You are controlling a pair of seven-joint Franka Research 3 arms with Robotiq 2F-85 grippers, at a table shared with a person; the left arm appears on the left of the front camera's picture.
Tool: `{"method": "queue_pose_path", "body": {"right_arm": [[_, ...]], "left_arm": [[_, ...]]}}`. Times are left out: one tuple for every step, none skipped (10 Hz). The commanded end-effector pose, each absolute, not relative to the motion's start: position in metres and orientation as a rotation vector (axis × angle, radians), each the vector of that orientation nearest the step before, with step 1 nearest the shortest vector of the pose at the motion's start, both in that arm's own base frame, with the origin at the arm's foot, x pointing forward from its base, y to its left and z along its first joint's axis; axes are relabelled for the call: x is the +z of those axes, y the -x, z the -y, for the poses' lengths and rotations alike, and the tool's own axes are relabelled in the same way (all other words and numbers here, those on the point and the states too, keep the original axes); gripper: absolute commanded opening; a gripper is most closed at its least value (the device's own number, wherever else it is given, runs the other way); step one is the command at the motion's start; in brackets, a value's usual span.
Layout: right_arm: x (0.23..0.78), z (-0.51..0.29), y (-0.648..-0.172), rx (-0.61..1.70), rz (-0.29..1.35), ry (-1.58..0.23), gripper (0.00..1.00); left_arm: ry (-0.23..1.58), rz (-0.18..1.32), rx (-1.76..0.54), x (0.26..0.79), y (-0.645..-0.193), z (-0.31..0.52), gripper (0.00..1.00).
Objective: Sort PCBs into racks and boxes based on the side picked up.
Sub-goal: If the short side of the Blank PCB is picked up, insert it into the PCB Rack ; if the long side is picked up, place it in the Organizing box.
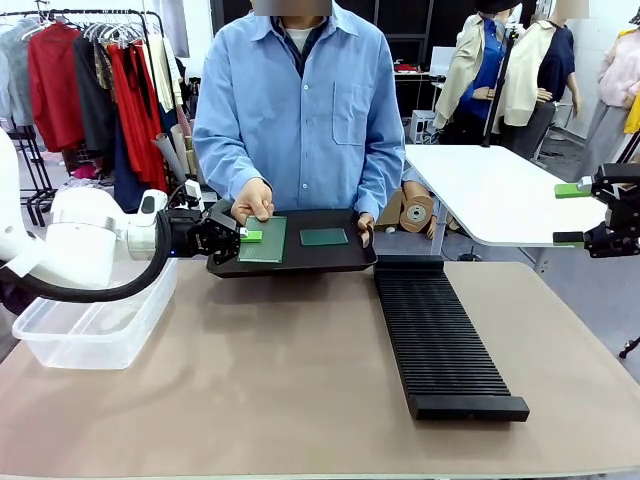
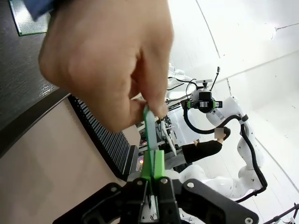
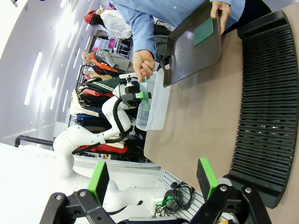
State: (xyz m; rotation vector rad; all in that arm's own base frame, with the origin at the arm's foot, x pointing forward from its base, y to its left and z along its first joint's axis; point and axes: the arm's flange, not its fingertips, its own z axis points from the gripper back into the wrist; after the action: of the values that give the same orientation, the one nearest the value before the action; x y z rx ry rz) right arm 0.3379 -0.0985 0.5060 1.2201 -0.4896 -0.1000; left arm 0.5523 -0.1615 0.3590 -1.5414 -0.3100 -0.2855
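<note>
Left gripper (image 2: 153,169) green pads clamped on the thin green PCB (image 2: 149,127), seen edge-on; right gripper (image 3: 153,181) jaws wide open, empty.
Person's hand (image 2: 107,65) pinches the same board over the smooth black tray (image 1: 330,259); second PCB (image 1: 324,237) lies flat there. The ribbed black rack (image 1: 440,335) and clear tub (image 1: 95,328) are on the table.

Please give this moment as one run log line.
left gripper: shut on PCB | person's hand: also pinching that PCB | right gripper: open, holding nothing | second PCB: on black tray
</note>
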Motion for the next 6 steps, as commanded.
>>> {"method": "queue_pose_path", "body": {"right_arm": [[0.5086, 0.0988, -0.339, -0.087, 0.501, -1.229, 1.0], [0.5086, 0.0988, -0.339, -0.087, 0.501, -1.229, 1.0], [0.5086, 0.0988, -0.339, -0.087, 0.501, -1.229, 1.0], [0.5086, 0.0988, -0.339, -0.087, 0.501, -1.229, 1.0], [0.5086, 0.0988, -0.339, -0.087, 0.501, -1.229, 1.0], [0.5086, 0.0988, -0.339, -0.087, 0.501, -1.229, 1.0]], "left_arm": [[1.54, 0.314, -0.286, 0.3591, -0.5526, 0.1618, 0.0], [1.54, 0.314, -0.286, 0.3591, -0.5526, 0.1618, 0.0], [1.54, 0.314, -0.286, 0.3591, -0.5526, 0.1618, 0.0], [1.54, 0.314, -0.286, 0.3591, -0.5526, 0.1618, 0.0], [1.54, 0.314, -0.286, 0.3591, -0.5526, 0.1618, 0.0], [1.54, 0.314, -0.286, 0.3591, -0.5526, 0.1618, 0.0]]}}
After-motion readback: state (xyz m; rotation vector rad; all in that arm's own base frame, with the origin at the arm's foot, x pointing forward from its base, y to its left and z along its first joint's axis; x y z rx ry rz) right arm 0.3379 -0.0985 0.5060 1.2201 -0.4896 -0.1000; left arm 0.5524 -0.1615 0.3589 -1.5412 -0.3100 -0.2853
